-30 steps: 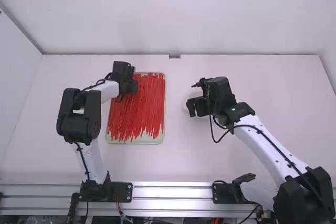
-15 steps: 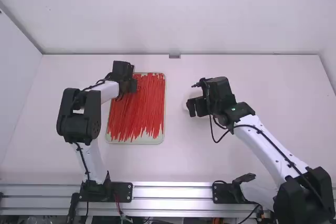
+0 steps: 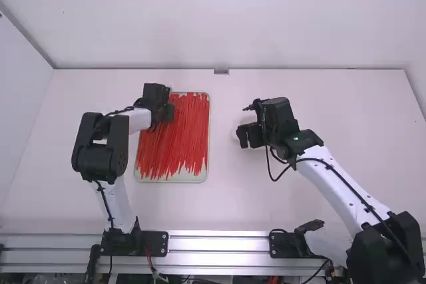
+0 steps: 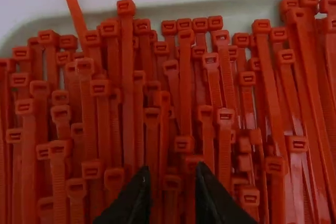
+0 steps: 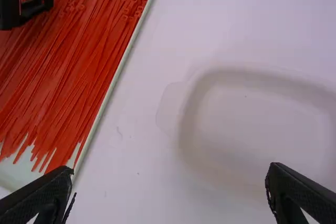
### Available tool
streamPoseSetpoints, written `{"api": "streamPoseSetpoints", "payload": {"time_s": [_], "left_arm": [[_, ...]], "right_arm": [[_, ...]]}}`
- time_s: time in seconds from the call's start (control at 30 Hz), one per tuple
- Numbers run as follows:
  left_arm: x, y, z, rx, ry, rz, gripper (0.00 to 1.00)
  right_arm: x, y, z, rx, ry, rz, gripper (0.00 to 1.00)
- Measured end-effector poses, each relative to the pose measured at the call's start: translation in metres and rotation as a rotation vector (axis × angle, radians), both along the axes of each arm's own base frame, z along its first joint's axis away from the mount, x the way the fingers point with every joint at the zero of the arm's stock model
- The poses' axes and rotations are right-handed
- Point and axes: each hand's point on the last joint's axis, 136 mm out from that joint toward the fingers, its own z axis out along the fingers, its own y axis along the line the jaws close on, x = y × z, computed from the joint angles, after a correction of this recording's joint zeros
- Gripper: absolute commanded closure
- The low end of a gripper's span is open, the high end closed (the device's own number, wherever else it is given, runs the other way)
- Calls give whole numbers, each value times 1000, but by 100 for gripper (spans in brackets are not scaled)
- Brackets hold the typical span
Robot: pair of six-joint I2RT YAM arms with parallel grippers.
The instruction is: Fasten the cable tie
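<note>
Red cable ties [image 3: 176, 139] heaped on pale tray [image 3: 172, 178] left of table centre, left gripper [image 4: 169, 176] low over the pile's far-left end, jaws narrowly parted, right gripper [image 3: 247, 135] right of tray above white moulded dish [image 5: 252, 121], jaws spread wide, holding nothing

White links [image 3: 333, 183], black joints [image 3: 100, 157], thin black cables [image 3: 269, 164]

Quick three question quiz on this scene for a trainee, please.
1. True or false: the left gripper is over the red ties.
2. What lies below the right gripper? A) a white dish B) scissors C) a cup
3. Fill in: the ties lie on a ___.
Key: 1 true; 2 A; 3 tray.
</note>
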Motion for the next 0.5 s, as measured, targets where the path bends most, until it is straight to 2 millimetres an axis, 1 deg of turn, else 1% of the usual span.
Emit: {"api": "streamPoseSetpoints", "payload": {"time_s": [0.13, 0.2, 0.27, 0.33, 0.43, 0.5], "left_arm": [[0, -1, 0, -3, -1, -3, 80], [0, -1, -1, -4, 1, -3, 85], [-1, -1, -1, -2, 2, -4, 92], [-1, -1, -1, -3, 2, -4, 95], [-1, -1, -1, -3, 6, -3, 94], [-1, -1, -1, -4, 3, -4, 89]], "right_arm": [[0, 0, 0, -1, 0, 1, 2], [-1, 0, -1, -3, 6, 1, 2], [-1, -1, -1, -5, 7, 1, 2], [-2, -1, -2, -5, 9, 1, 2], [-2, -1, -2, -6, 9, 1, 2], [-2, -1, -2, -6, 9, 1, 2]]}}
